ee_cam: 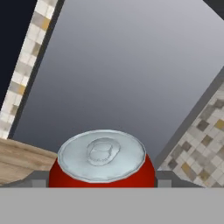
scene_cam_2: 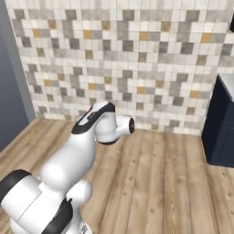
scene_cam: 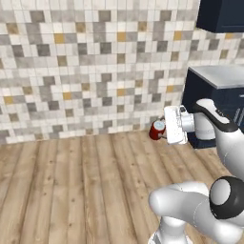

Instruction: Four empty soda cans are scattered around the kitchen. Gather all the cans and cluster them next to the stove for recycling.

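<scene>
Hand [scene_cam: 164, 129]: closed around a small red soda can with silver top [scene_cam: 157, 128], carried above the wood plank floor [scene_cam: 71, 186] near the tiled wall [scene_cam: 86, 71] | Advice: hold grip firm, carry can level toward the stove.

mosaic tile wall [scene_cam: 86, 71], wood plank floor [scene_cam: 71, 190], navy cab [scene_cam_2: 221, 132] at rt

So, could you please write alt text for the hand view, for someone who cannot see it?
A red soda can with a silver top sits between the gripper fingers, close to the camera. Behind it are a grey surface, strips of mosaic tile and a patch of wood floor.
</scene>
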### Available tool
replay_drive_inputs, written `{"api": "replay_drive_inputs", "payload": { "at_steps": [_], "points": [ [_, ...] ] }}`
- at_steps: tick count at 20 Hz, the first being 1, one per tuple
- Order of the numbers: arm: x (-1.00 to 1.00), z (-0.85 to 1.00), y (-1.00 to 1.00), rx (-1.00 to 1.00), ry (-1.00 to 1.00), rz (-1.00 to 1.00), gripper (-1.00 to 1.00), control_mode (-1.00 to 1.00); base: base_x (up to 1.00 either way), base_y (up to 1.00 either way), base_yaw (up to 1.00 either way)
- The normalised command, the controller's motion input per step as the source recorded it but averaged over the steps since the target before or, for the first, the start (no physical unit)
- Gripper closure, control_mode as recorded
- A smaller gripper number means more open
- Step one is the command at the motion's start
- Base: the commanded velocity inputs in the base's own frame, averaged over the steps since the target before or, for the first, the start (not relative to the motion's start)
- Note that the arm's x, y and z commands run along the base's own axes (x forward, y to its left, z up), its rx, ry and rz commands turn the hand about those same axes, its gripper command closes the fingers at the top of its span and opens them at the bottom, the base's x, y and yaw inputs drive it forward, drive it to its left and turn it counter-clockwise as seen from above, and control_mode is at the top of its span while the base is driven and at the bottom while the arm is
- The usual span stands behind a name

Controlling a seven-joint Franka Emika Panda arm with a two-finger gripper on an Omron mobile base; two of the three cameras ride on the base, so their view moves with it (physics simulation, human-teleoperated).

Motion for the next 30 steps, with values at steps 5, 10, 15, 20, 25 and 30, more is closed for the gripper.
{"api": "replay_drive_inputs", "payload": {
  "at_steps": [5, 10, 15, 20, 25, 30],
  "points": [
    [0.00, 0.00, 0.00, 0.00, 0.00, 0.00, 1.00, 1.00, 0.70, -0.65, 0.06],
    [0.00, 0.00, 0.00, 0.00, 0.00, 0.00, 1.00, 1.00, 0.11, -0.77, 0.01],
    [0.00, 0.00, 0.00, 0.00, 0.00, 0.00, 1.00, 1.00, -0.01, -0.88, 0.00],
    [0.00, 0.00, 0.00, 0.00, 0.00, 0.00, 1.00, 1.00, 0.05, -1.00, 0.00],
    [0.00, 0.00, 0.00, 0.00, 0.00, 0.00, 1.00, 1.00, 0.08, -1.00, 0.00],
    [0.00, 0.00, 0.00, 0.00, 0.00, 0.00, 1.00, 1.00, 0.12, -1.00, 0.00]
  ]
}}
